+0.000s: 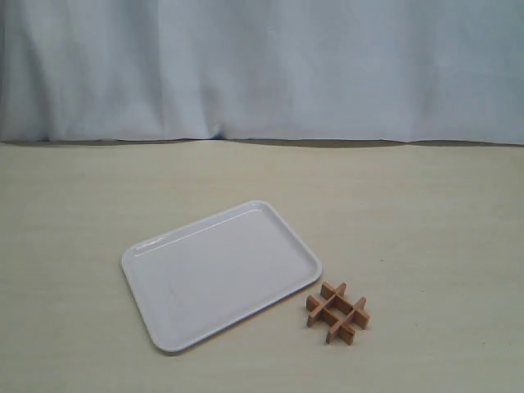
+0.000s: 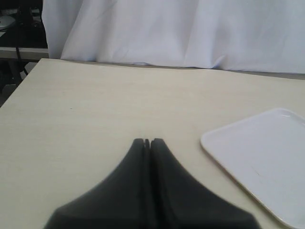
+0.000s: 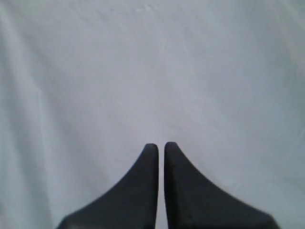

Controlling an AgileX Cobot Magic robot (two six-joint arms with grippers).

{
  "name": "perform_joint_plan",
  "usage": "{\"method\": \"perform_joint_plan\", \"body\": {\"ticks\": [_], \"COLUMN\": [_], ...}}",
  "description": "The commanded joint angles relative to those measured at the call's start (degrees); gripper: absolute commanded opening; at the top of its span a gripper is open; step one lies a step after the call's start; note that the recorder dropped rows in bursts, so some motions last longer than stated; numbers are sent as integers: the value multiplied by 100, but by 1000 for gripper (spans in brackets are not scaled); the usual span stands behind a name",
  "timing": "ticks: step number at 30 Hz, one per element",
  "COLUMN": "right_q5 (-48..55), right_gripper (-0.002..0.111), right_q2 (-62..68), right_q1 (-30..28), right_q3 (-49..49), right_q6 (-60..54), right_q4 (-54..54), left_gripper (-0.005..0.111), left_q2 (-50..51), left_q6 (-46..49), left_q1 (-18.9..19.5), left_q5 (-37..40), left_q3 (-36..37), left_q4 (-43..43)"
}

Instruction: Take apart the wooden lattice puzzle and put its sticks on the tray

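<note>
The wooden lattice puzzle (image 1: 337, 313) lies whole on the table, its four light-brown sticks crossed two by two, just off the near right corner of the tray (image 1: 221, 274). The white tray holds nothing. Neither gripper shows in the exterior view. In the left wrist view my left gripper (image 2: 147, 141) is shut and empty above the bare tabletop, with the tray (image 2: 267, 162) off to one side. My right gripper (image 3: 161, 145) is shut with a hairline gap between its fingers, holds nothing, and faces only white cloth. No wrist view shows the puzzle.
A white curtain (image 1: 262, 65) hangs along the far edge of the beige table (image 1: 409, 213). The table's left edge and some dark gear beyond it (image 2: 14, 43) show in the left wrist view.
</note>
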Motion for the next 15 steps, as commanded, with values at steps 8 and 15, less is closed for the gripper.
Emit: {"method": "perform_joint_plan", "body": {"ticks": [8,15], "right_q5": [562,2255], "right_gripper": [4,4], "right_q2": [122,2031], "right_q1": [0,0], "right_q3": [-48,-1827], "right_q6": [2344,383], "right_q4": [-194,-478], "left_gripper": [0,0], "left_q2": [-12,-12], "left_q6": [-28,-28], "left_q1": [9,9], "left_q5": [-55,-55], "left_q3": [16,16], "left_q4": [-23,-23]}}
